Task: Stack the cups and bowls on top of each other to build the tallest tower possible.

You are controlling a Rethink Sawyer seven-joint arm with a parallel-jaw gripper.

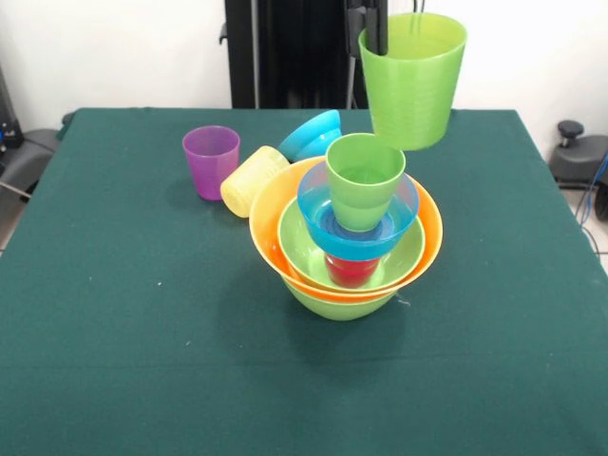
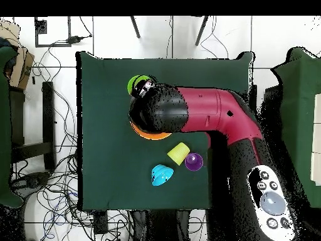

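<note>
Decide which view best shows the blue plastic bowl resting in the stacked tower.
The front view: the blue plastic bowl sits plainly on the red cup, holding a light green cup. Overhead, the red arm hides it.

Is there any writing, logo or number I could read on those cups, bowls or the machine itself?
None can be read.
The cups, the bowls and the green table show no print.
The robot arm's pale panel carries round button marks, too small to read as text.

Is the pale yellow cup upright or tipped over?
Tipped: the yellow cup lies on its side beside the purple cup, clear of the orange bowl.
</note>
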